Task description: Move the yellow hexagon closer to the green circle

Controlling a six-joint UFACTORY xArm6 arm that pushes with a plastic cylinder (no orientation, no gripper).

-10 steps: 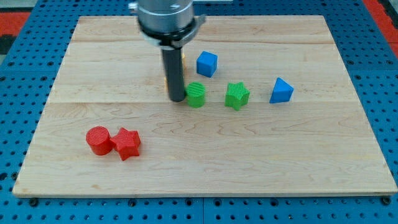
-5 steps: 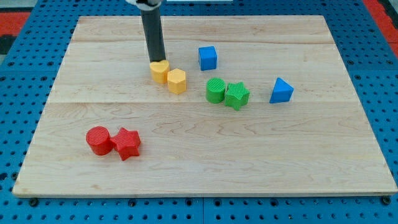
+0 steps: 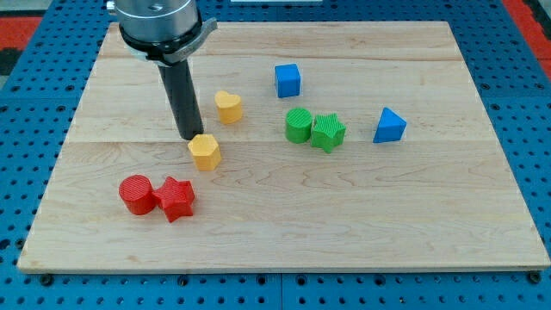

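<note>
Eight blocks lying on one wooden board [image 3: 482, 207], two yellow [image 3: 205, 151], two blue [image 3: 287, 80], two green [image 3: 299, 126], two red [image 3: 135, 194], one dark rod reaching down

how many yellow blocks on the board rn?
2. The yellow hexagon sits left of centre, right against my tip. The yellow heart is up and to its right, apart from it. None looks hidden.

We have a single view, set high before the counter [image 3: 284, 232] and tilted down across it, near enough that the whole wooden board fills the picture with blue pegboard [image 3: 26, 172] showing round its edges.
</note>
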